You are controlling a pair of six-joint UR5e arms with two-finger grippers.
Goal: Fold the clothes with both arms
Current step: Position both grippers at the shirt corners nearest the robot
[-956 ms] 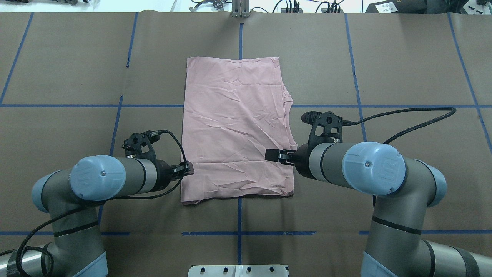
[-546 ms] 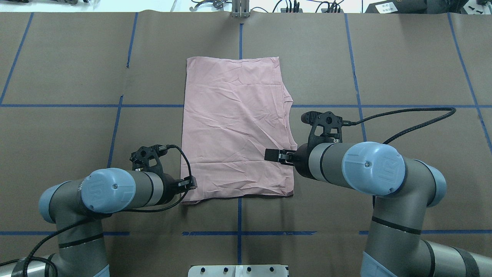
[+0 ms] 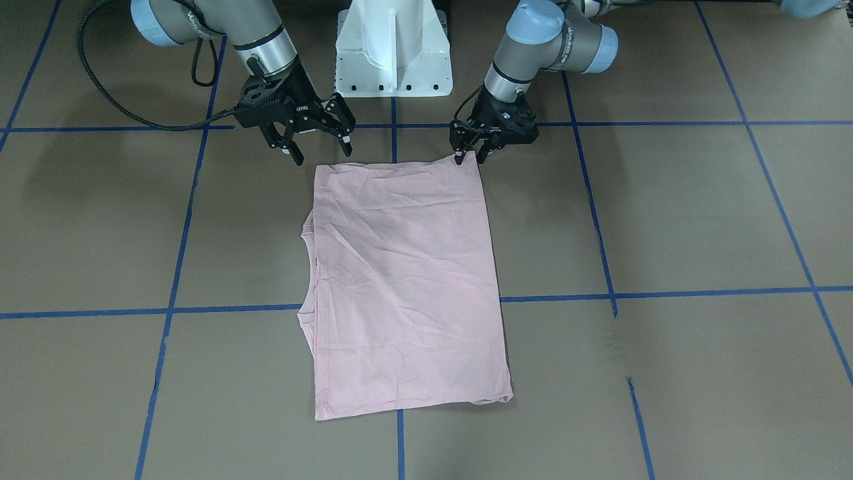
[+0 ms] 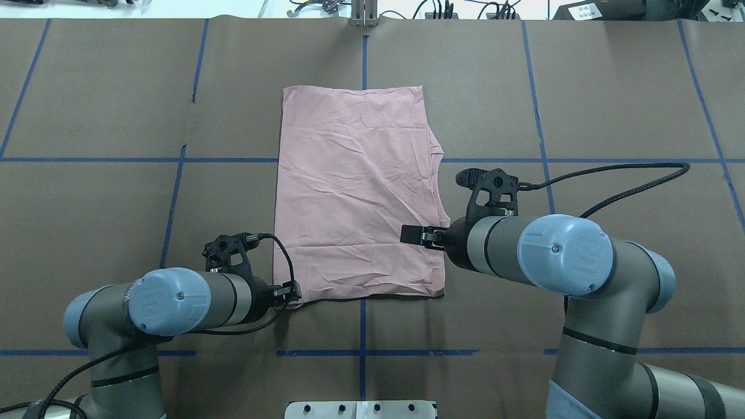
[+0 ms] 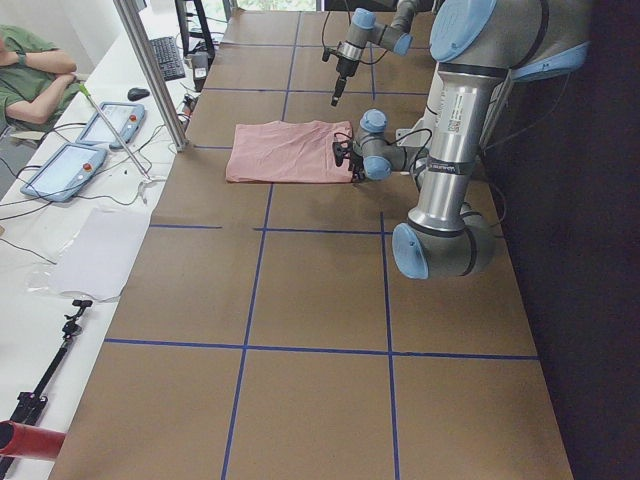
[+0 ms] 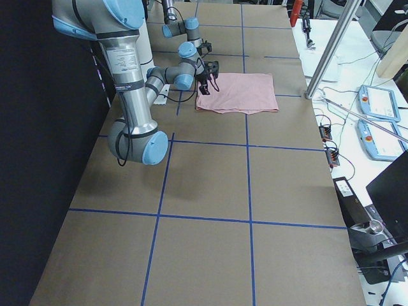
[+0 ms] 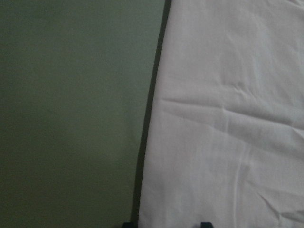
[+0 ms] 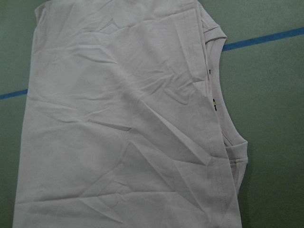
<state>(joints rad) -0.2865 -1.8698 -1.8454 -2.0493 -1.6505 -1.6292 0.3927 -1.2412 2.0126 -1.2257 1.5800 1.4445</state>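
Lately, left tool [image 3: 470, 157]: shifted nearer, now astride the T-shirt's [image 4: 355, 192] near-left corner, jaws apart, likely about to grasp. Right tool [image 3: 320, 148]: unmoved, spread wide, empty. T-shirt: flat, plain side up, mid-tabletop [image 4: 116, 116].

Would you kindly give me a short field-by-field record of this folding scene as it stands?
garment: pale pink T-shirt, folded to a rectangle, plain side up, lying flat
surface: brown table with blue tape lines
left pincer: open, low at the shirt's left corner nearest the robot, straddling its edge
right pincer: open, raised over the shirt's near right part, holding nothing
likely next: grasp the near edge, though that is only a guess
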